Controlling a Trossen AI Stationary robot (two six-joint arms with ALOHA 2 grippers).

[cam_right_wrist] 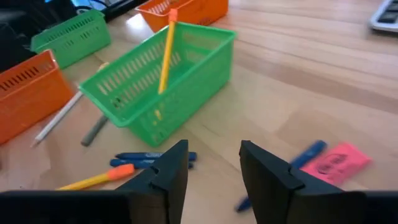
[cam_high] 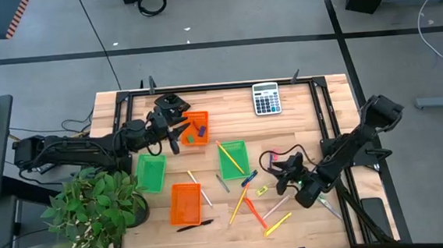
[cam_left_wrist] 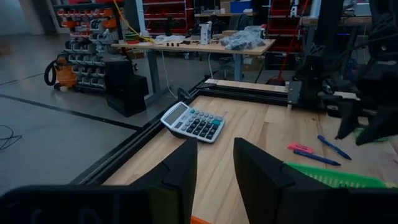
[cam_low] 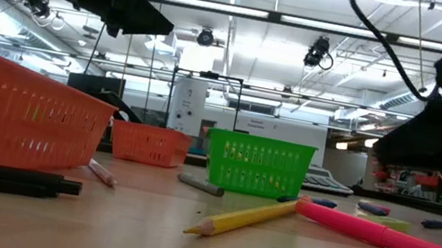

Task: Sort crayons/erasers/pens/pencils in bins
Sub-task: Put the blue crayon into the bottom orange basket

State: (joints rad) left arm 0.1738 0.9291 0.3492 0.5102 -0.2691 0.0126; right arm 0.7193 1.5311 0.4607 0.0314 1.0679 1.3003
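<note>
Nearest the low camera we see a yellow pencil (cam_low: pixel 246 217) lying on the bench (cam_low: pixel 181 245), tip toward us, with a pink marker (cam_low: pixel 393 236) touching its far end and running off toward 3 o'clock.

In the high view the right tool (cam_high: pixel 291 174) hovers low at about 4 o'clock on the bench, over the loose scatter. Its fingers (cam_right_wrist: pixel 168 177) stand apart with nothing between them. Just ahead of it, in its wrist view, lie a blue pen (cam_right_wrist: pixel 152 159), a second blue pen (cam_right_wrist: pixel 305 157) and a pink eraser (cam_right_wrist: pixel 339 163), all flat on the wood. The nearer pen's long axis runs roughly across the tool's gap, so we judge it the easier pick, and the right arm is far closer than the left.

The green bin (cam_high: pixel 232 159) with a yellow pencil already leaning in it sits at the tool's 10 o'clock, close by.

The left tool (cam_high: pixel 177 135) hangs over the orange bin (cam_high: pixel 196 129) near 11 o'clock, its fingers apart and empty.
</note>
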